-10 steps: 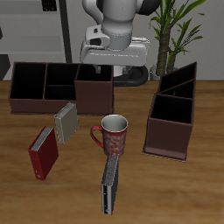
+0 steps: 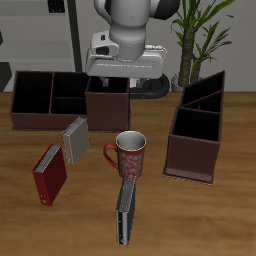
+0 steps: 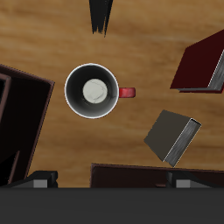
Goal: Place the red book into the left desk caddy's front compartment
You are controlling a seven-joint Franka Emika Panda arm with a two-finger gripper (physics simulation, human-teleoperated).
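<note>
The red book (image 2: 50, 172) stands upright on the table near its front edge, beside the grey book (image 2: 75, 140); the wrist view shows the red book (image 3: 203, 61) too. The left desk caddy (image 2: 195, 140) stands on the other side of the mug (image 2: 130, 153), its front compartment (image 2: 192, 152) facing up with nothing in it. My gripper (image 2: 118, 68) hangs high over the back of the table, far from the red book. In the wrist view the gripper (image 3: 112, 181) is open, its fingertips (image 3: 39, 181) wide apart and holding nothing.
A second dark caddy (image 2: 60, 100) stands at the back below my gripper. A black book (image 2: 126, 208) lies in front of the mug. The wrist view shows the mug (image 3: 92, 90), grey book (image 3: 172, 136) and black book (image 3: 101, 13). A potted plant (image 2: 200, 30) stands behind.
My arm has shifted slightly sideways. The books, mug and caddies have not moved.
</note>
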